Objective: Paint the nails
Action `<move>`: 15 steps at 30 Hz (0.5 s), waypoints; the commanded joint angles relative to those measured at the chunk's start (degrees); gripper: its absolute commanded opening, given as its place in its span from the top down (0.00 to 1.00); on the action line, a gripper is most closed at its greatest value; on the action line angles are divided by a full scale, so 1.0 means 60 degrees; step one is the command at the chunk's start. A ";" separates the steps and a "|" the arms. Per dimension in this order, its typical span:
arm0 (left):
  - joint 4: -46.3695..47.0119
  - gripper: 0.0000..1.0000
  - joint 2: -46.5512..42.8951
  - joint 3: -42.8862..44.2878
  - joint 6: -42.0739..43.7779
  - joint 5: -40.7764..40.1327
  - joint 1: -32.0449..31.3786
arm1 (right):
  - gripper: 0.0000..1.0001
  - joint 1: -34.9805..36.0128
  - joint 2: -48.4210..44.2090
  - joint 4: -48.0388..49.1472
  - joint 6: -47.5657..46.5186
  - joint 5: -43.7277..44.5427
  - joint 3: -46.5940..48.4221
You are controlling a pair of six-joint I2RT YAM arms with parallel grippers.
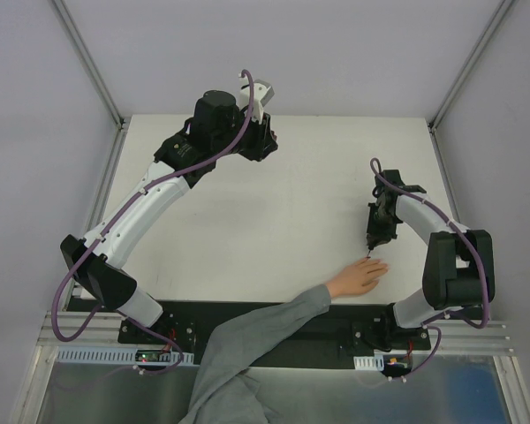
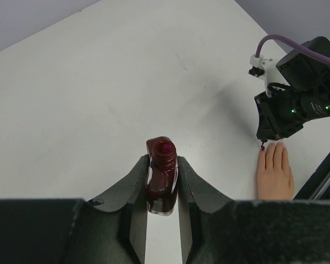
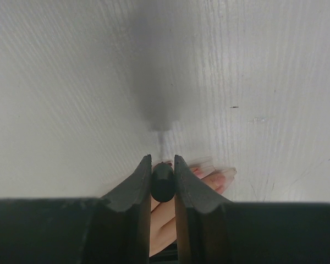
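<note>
Left fingers [image 2: 140,176] are clamping the polish bottle [image 2: 162,176]; right fingers [image 3: 142,184], at the hand's [image 1: 358,276] one o'clock, are pinching the brush cap [image 3: 163,182]; tiny slick nails [image 2: 271,148] want feather-light strokes.

The top camera is looking down on the whole worktop [image 1: 274,221] from behind. Wrist cameras are looking closely along the left end effector [image 2: 163,162] and right end effector [image 3: 163,160]; all are catching the hand [image 1: 358,276].

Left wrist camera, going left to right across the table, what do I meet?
Dark red bottle clamped in the left gripper → bare hand lying flat. The right gripper, holding the brush, hangs over that hand's fingertips, so its place in the order is unclear.
</note>
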 commanded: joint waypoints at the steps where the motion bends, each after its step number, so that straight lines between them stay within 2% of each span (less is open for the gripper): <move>1: 0.0212 1.00 -0.0400 -0.0040 0.0165 -0.0086 -0.0074 | 1.00 0.0066 -0.0169 -0.0215 0.0130 0.0027 0.0280; 15: 0.0197 1.00 -0.0415 -0.0084 0.0136 -0.0072 -0.0074 | 0.99 0.0066 -0.0639 -0.0420 0.0189 0.0085 -0.0130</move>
